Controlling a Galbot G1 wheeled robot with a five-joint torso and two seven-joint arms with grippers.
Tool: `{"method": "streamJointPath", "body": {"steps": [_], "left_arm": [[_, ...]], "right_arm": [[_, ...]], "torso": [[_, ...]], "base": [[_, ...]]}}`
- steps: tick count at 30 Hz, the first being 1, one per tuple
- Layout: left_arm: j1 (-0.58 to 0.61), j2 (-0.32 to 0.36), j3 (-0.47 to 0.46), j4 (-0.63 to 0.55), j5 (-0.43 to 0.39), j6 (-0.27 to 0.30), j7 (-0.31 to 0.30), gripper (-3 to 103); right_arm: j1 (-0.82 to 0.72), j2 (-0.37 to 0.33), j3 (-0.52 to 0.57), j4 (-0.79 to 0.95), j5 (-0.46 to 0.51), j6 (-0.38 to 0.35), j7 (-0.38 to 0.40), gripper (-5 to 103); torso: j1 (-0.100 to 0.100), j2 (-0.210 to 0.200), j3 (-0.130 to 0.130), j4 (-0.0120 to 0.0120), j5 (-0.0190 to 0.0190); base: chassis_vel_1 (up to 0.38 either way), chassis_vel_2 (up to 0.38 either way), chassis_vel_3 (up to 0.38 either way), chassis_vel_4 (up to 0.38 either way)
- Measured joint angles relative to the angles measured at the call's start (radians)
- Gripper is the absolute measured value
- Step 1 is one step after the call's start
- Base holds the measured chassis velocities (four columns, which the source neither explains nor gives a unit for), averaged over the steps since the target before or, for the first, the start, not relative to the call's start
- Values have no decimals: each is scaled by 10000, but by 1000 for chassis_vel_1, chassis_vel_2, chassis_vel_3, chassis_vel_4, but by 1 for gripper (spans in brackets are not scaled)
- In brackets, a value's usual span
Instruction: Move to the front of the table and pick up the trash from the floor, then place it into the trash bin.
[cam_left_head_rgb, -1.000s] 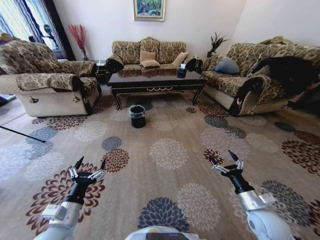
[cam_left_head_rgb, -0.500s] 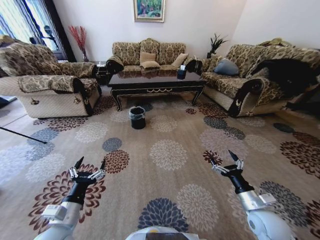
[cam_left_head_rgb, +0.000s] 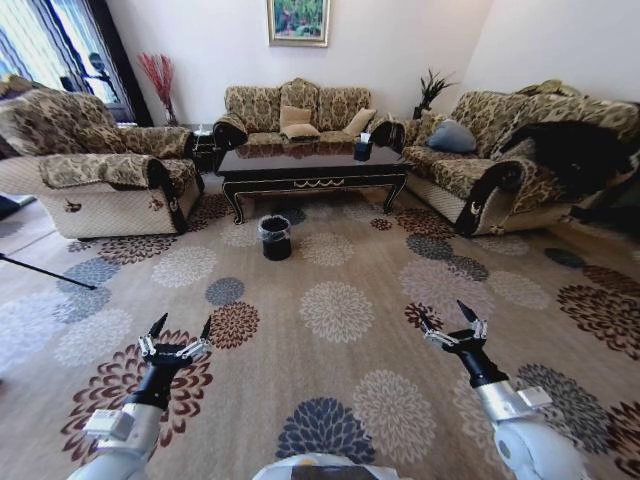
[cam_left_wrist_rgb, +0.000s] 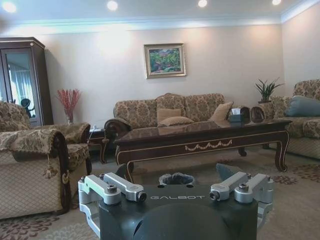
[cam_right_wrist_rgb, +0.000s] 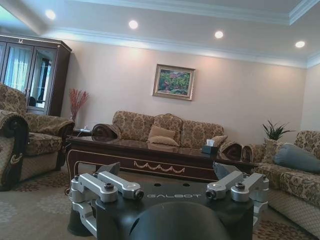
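- Flowered carpet (cam_left_head_rgb: 330, 300) spreads ahead of me, sofas around it.
- Coffee table (cam_left_head_rgb: 305, 160) lies far ahead, long axis running left to right.
- Black trash bin (cam_left_head_rgb: 275, 236) stands upright just before it, left of centre.
- My left gripper (cam_left_head_rgb: 180, 325) and right gripper (cam_left_head_rgb: 448, 315) hover low, well short of the bin, fingers spread, empty.

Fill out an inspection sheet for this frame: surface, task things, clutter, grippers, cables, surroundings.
Surface: flower-patterned carpet.
Task things: table ahead, between the sofas; trash bin on the carpet in front of it; trash too small to tell.
Clutter: tissue box on the table.
Grippers: left gripper and right gripper held low over the carpet, fingers open, both empty.
Cables: nothing seen.
Surroundings: sofas, framed painting, potted plant, red dried stems.
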Motion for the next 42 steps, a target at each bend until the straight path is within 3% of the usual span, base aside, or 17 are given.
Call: {"method": "streamJointPath", "body": {"steps": [42], "left_arm": [[0, 0, 0, 0, 0, 0, 0, 100]], "right_arm": [[0, 0, 0, 0, 0, 0, 0, 100]], "torso": [[671, 1747, 1076, 0, 0]], "base": [[0, 0, 0, 0]]}}
